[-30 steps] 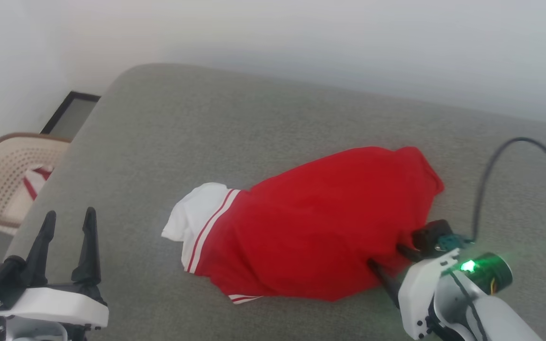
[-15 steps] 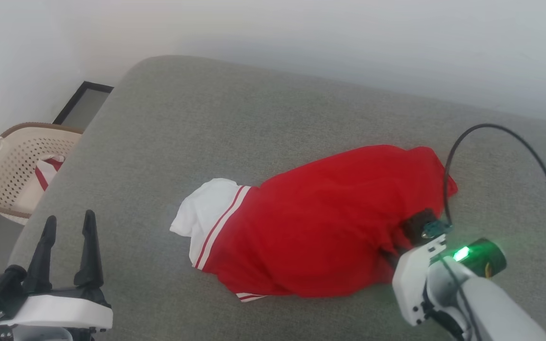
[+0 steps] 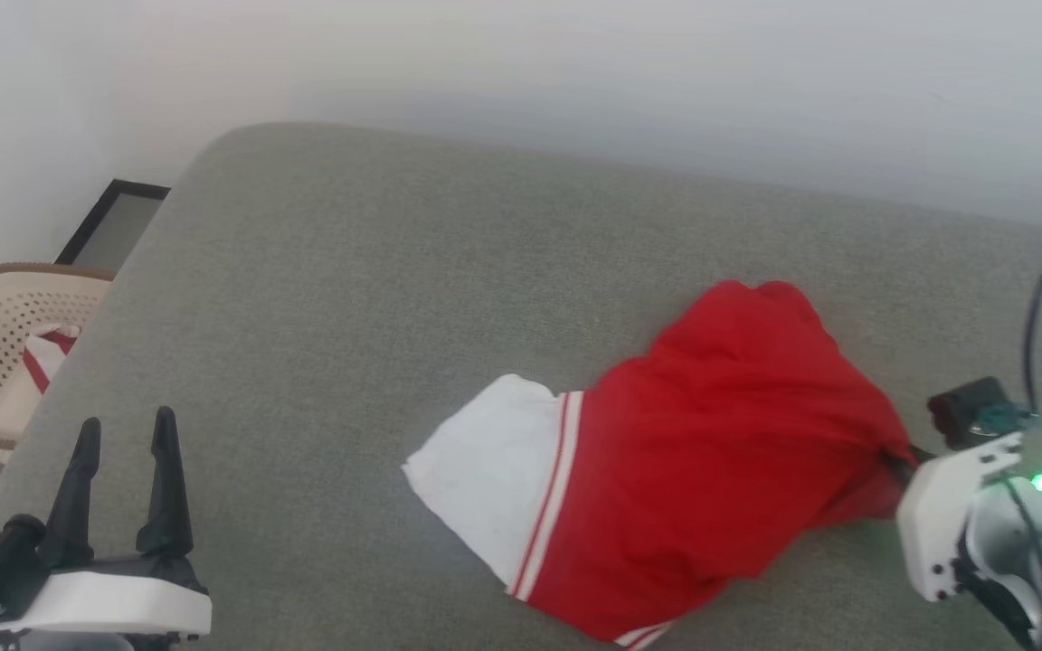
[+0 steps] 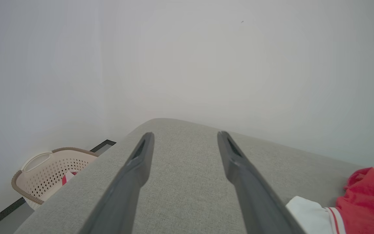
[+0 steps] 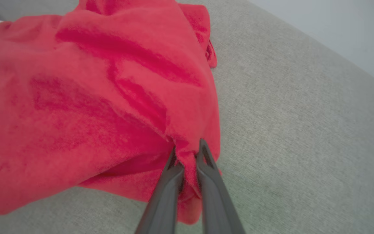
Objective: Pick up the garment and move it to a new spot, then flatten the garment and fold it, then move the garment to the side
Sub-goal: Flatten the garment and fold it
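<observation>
Garment [image 3: 711, 470], long axis left-right, white sleeve [image 3: 494, 470] leftward, red end tight in right hand [image 5: 187, 151].

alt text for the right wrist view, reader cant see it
The right pincer is shut on a bunched fold of the red T-shirt, which spreads left over a grey cushion. A pale wall is at top right.

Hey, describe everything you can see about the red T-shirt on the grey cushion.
The bright red soft T-shirt lies crumpled on the grey fabric cushion. One white short sleeve, bordered by thin red-and-white stripes, spreads toward the robot's left, and another striped edge peeks out at its near side. The cloth looks like soft knit, creased into folds. The right gripper is shut on a bunched pinch of its red edge, with the folds converging on that point.
</observation>
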Robot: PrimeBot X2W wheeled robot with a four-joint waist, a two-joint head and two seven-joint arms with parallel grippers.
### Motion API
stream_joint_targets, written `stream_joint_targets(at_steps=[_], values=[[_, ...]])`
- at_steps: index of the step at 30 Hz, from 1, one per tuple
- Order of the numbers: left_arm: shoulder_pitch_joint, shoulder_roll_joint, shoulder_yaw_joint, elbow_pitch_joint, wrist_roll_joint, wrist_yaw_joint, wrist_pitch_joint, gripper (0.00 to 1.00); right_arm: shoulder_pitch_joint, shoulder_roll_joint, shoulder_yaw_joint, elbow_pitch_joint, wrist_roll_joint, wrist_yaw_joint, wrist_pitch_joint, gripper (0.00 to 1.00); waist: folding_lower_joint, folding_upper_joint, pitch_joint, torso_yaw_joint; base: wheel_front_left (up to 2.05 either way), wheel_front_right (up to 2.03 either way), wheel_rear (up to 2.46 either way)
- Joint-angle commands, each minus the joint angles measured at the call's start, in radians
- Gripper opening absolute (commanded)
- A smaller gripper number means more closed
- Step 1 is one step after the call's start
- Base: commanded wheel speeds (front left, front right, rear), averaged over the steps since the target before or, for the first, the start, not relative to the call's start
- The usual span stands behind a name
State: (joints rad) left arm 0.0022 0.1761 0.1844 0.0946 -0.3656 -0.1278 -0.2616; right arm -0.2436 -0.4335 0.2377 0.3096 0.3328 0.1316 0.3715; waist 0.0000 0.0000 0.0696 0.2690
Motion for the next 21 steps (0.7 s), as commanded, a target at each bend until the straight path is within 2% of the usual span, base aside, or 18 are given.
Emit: stream_joint_targets(at_steps=[1, 7, 12, 16, 21], values=[[0.016, 0.003, 0.001, -0.007, -0.003, -0.002, -0.005, 1.0, 0.024, -0.012, -0.025, -0.021, -0.005, -0.002, 0.011, 0.0, 0.0, 0.0, -0.003, -0.007, 0.0, 0.0, 0.0], [0.028, 0.008, -0.003, -0.015, -0.012, -0.002, -0.005, 1.0, 0.076, -0.038, -0.096, -0.08, -0.008, -0.002, 0.048, 0.0, 0.0, 0.0, -0.005, -0.018, 0.0, 0.0, 0.0], [0.035, 0.005, 0.0, -0.018, -0.008, -0.003, -0.005, 1.0, 0.083, -0.012, -0.127, -0.148, 0.009, -0.002, 0.048, 0.0, 0.0, 0.0, -0.006, -0.02, 0.0, 0.0, 0.0], [0.038, 0.005, -0.008, -0.019, -0.005, -0.003, -0.005, 1.0, 0.044, 0.01, -0.084, -0.22, 0.027, -0.002, 0.043, 0.0, 0.0, 0.0, -0.009, -0.013, 0.0, 0.0, 0.0], [0.023, 0.003, -0.017, -0.021, -0.003, -0.003, -0.005, 1.0, -0.035, 0.052, 0.021, -0.28, 0.042, -0.002, 0.043, 0.0, 0.0, 0.0, -0.005, -0.001, 0.0, 0.0, 0.0]])
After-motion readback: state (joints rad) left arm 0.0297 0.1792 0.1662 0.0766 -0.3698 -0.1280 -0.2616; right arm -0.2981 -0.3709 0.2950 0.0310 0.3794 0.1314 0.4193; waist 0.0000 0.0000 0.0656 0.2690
